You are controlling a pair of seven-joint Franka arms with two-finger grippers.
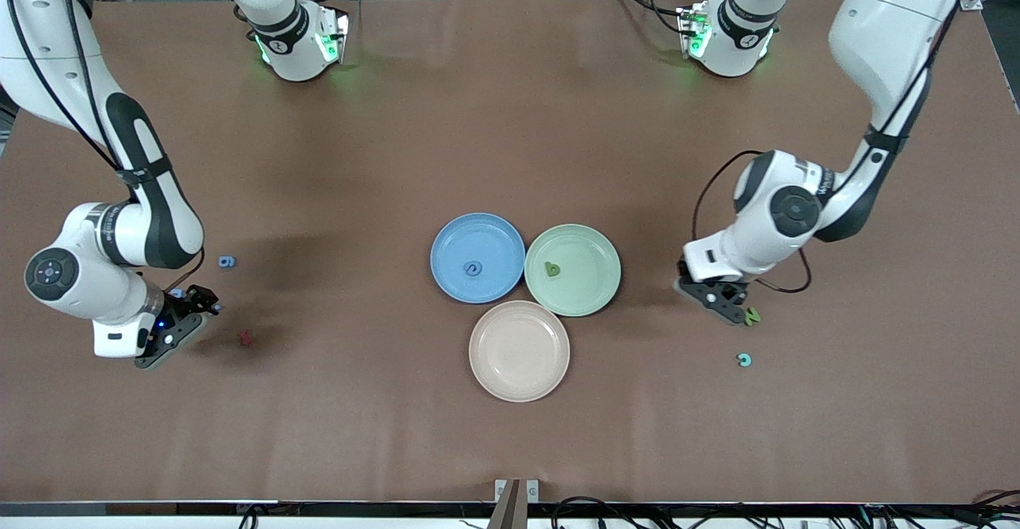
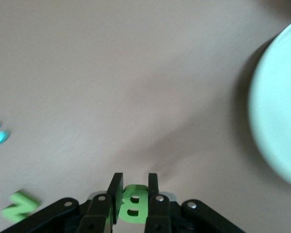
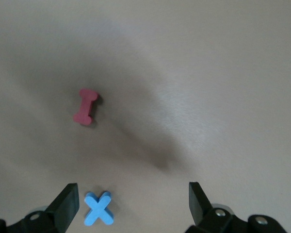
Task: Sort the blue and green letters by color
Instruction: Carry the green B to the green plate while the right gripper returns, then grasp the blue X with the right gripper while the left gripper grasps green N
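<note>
now the left gripper (image 2: 132, 194) is low at the bench (image 1: 510, 115), toward the left arm's end, and its fingers (image 2: 115, 191) are closed on a green letter b (image 2: 135, 203), which stands upright between them. just beside it a green letter n (image 1: 751, 315) lies flat on the bench, and a small turquoise piece (image 1: 743, 360) lies nearer to the front camera than the n.

the right gripper (image 3: 131, 206) is low over the bench toward the right arm's end, with its fingers (image 3: 67, 206) wide open and holding nothing. between them a blue cross (image 3: 99, 209) lies flat on the bench. a dark-red piece (image 1: 246, 338) lies near it, and a blue 9 (image 1: 227, 261) lies farther from the front camera than that gripper.

three plates stand touching in the middle of the bench. the blue plate (image 1: 450, 270) carries one blue letter (image 1: 474, 268), the green plate (image 1: 590, 282) beside it carries one green letter (image 1: 552, 269), and the pink plate (image 1: 519, 351) is nearer to the front camera than both.
</note>
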